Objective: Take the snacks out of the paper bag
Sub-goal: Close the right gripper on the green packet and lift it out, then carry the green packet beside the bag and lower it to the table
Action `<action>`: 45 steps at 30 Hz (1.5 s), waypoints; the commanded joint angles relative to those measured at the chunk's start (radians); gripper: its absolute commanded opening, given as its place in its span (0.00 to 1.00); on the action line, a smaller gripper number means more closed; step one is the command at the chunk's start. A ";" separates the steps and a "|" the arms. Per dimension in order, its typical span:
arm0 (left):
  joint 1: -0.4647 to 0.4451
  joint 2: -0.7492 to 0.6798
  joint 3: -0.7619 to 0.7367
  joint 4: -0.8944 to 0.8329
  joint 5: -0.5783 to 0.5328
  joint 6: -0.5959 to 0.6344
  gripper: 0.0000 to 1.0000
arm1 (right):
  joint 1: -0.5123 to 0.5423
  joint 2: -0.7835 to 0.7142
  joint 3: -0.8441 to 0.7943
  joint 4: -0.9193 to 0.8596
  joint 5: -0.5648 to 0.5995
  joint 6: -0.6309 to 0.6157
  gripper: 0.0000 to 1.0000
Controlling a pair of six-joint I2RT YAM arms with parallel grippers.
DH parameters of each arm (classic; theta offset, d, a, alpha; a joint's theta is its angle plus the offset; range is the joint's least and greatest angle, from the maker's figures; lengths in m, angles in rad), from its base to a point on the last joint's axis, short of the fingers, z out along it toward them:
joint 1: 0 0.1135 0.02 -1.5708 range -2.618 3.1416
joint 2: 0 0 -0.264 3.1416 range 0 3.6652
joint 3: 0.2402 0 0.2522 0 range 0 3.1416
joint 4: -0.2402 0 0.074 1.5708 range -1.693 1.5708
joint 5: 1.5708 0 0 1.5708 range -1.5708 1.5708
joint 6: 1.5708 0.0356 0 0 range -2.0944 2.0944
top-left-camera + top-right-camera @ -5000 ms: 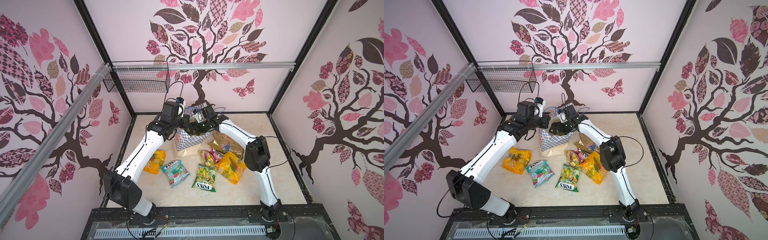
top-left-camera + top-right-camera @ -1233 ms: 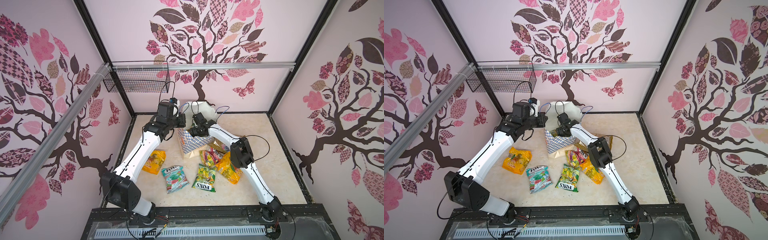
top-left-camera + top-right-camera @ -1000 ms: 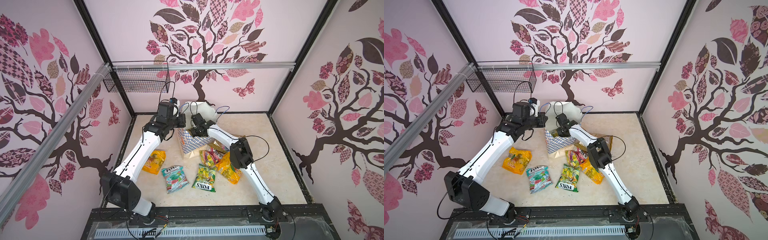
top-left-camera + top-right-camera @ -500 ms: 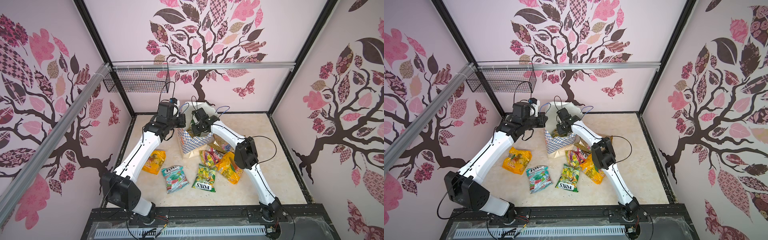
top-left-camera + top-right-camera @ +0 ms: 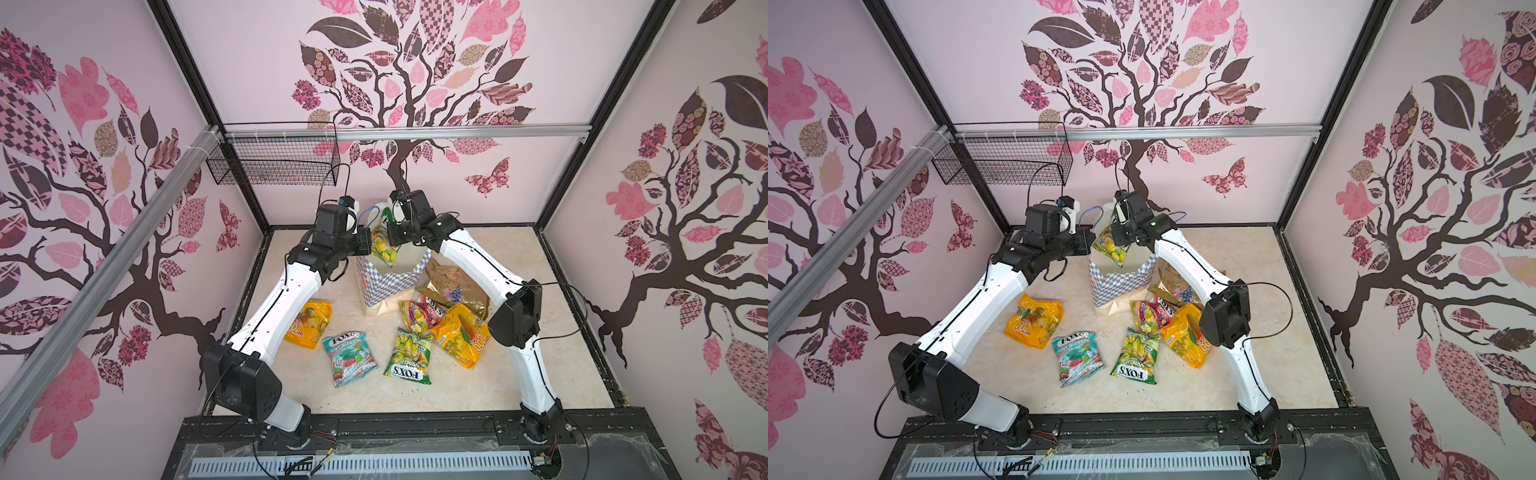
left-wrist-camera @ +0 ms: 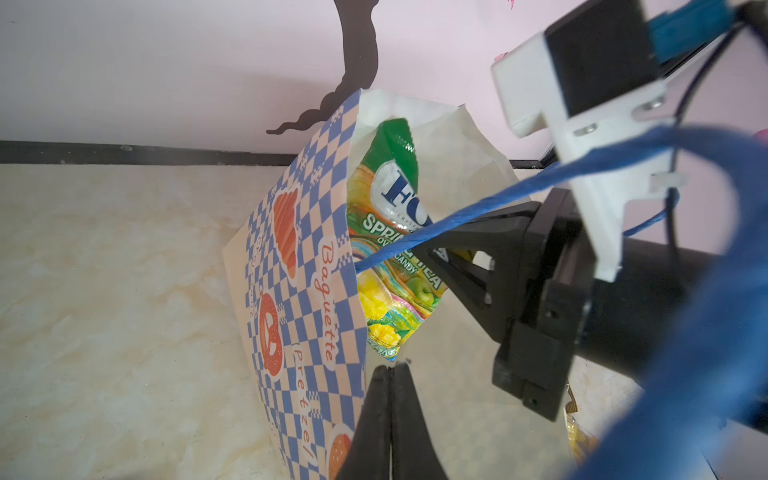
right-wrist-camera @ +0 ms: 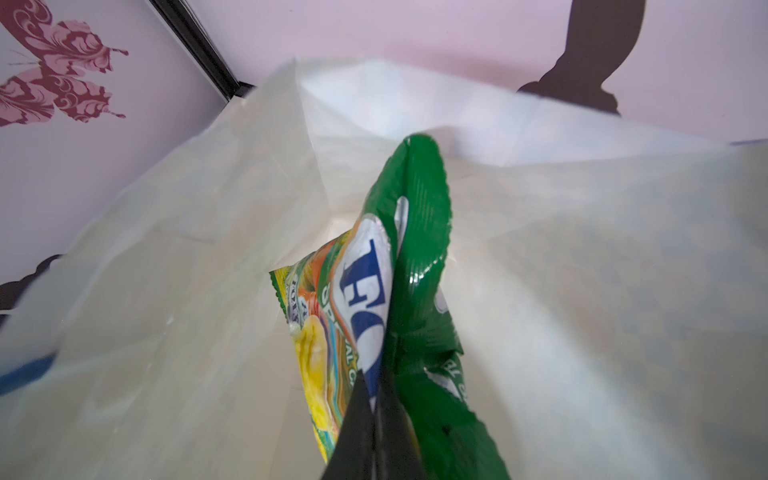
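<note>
right gripper point(image 7: 376, 384) clamped on green packet point(image 7: 415, 232)

the crinkled fox's green packet hangs in the mouth of the checked paper bag point(image 6: 307, 257). the left gripper point(image 6: 390, 370) pinches its rim. a blue cord handle point(image 6: 478, 199) crosses the packet. six other packets point(image 5: 351, 359) lie around the base.

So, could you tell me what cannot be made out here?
Paper bag floor, right wrist view: mostly hidden by the green packet the right gripper holds.
Left gripper, left wrist view: shut; whether it pinches the bag's rim is unclear.
Gold-brown packet, both top views: partly hidden by the right arm.
</note>
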 commanded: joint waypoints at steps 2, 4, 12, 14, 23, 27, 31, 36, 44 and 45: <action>0.002 -0.004 -0.032 0.023 -0.006 0.004 0.05 | 0.001 -0.125 -0.028 0.039 0.010 0.019 0.00; 0.002 -0.015 -0.037 0.029 -0.005 0.004 0.15 | 0.000 -0.151 -0.031 0.039 0.008 0.021 0.00; 0.002 -0.092 -0.058 0.066 0.003 0.018 0.51 | 0.000 -0.285 -0.060 0.031 0.022 0.023 0.00; 0.002 -0.113 -0.057 0.070 0.011 0.020 0.57 | 0.001 -0.332 -0.093 0.043 0.026 0.026 0.00; 0.002 -0.204 -0.064 0.097 0.045 0.032 0.74 | 0.001 -0.565 -0.234 0.084 0.030 0.049 0.00; 0.000 -0.251 -0.075 0.106 0.067 0.018 0.76 | 0.001 -0.696 -0.326 0.120 0.051 0.073 0.00; -0.011 -0.335 -0.114 0.126 0.080 -0.011 0.78 | 0.001 -0.862 -0.506 0.215 0.135 0.087 0.00; -0.048 -0.437 -0.164 0.113 0.115 -0.035 0.79 | 0.001 -1.035 -0.724 0.307 0.300 0.066 0.00; -0.159 -0.538 -0.211 0.043 0.131 -0.046 0.95 | -0.019 -1.236 -1.039 0.447 0.553 0.059 0.00; -0.164 -0.545 -0.216 0.031 0.131 -0.047 0.96 | -0.034 -1.254 -1.070 0.460 0.560 0.068 0.00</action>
